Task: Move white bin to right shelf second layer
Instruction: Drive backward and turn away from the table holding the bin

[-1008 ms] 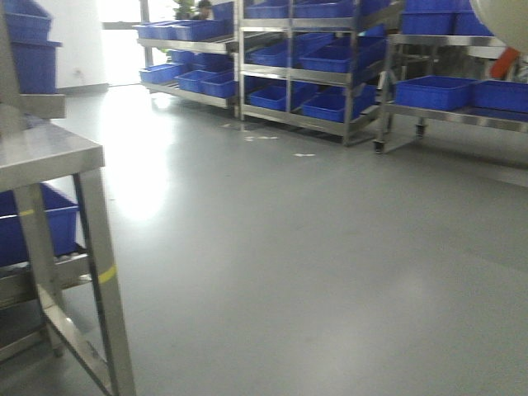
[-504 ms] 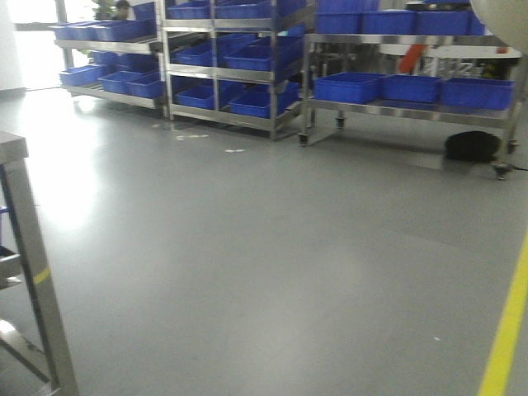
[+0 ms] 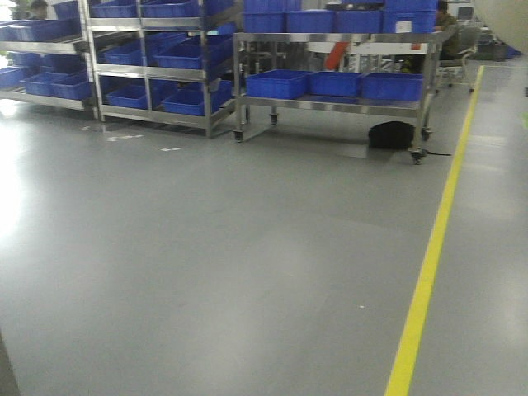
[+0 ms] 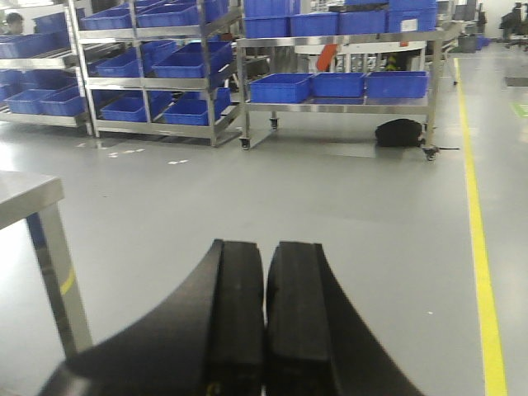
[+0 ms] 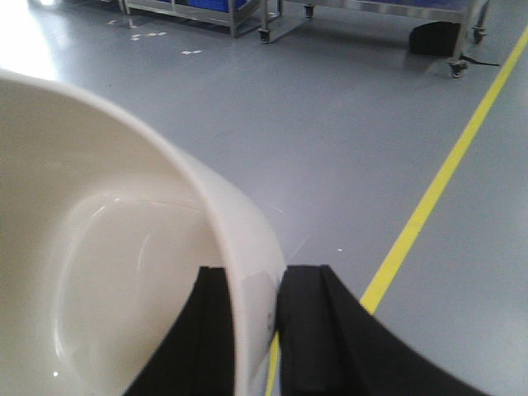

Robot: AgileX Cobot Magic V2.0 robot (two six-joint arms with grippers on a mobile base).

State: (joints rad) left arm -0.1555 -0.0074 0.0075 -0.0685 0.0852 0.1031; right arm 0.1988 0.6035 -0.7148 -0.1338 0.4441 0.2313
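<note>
R gripper (image 5: 257,279) clamped on glossy cream white bin (image 5: 107,247) rim, L gripper (image 4: 266,249) black jaws together

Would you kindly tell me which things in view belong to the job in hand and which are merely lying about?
Job in hand: white bin; right gripper, jaws shut on its wall. The target shelf level cannot be picked out.

Lying about: blue crates; steel racks; black bag; yellow floor line; steel table; left gripper, jaws shut, empty.
</note>
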